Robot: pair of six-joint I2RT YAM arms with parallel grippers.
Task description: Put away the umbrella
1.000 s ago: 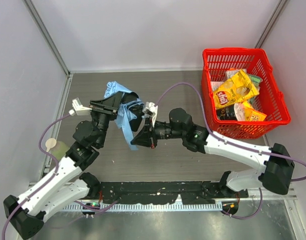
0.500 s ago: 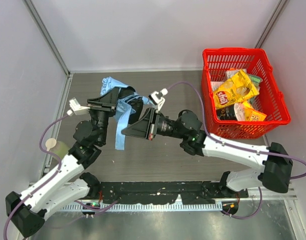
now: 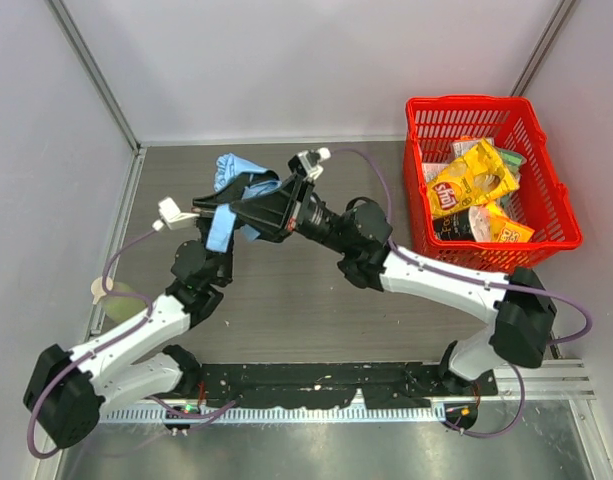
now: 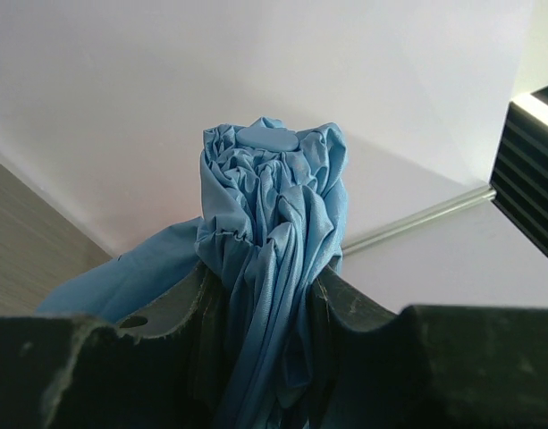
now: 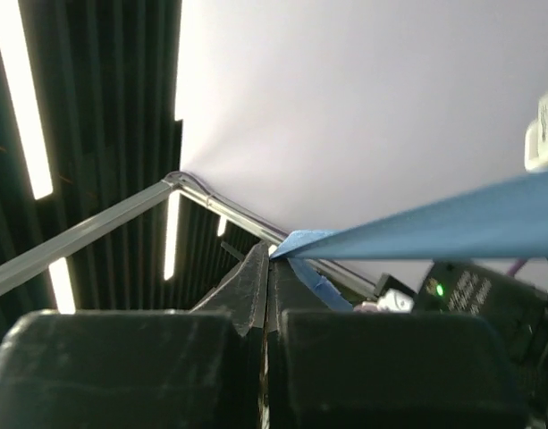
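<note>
The left hand point(image 4: 266, 290) was partly spread and clamped round the bunched sky-blue folds of the umbrella point(image 4: 272, 197), which stood up between its fingers point(image 4: 180, 308) and rose past their tips, above the worktop point(image 3: 286, 300). The right hand point(image 5: 267, 261), just beside the left one, had its fingers pressed together on a flat blue strip point(image 5: 417, 223) of the umbrella's fabric, stretched taut away from its tip. The red basket point(image 3: 466, 100) of snack bags point(image 3: 471, 180) sat well apart, back behind the right hand's wrist.
</note>
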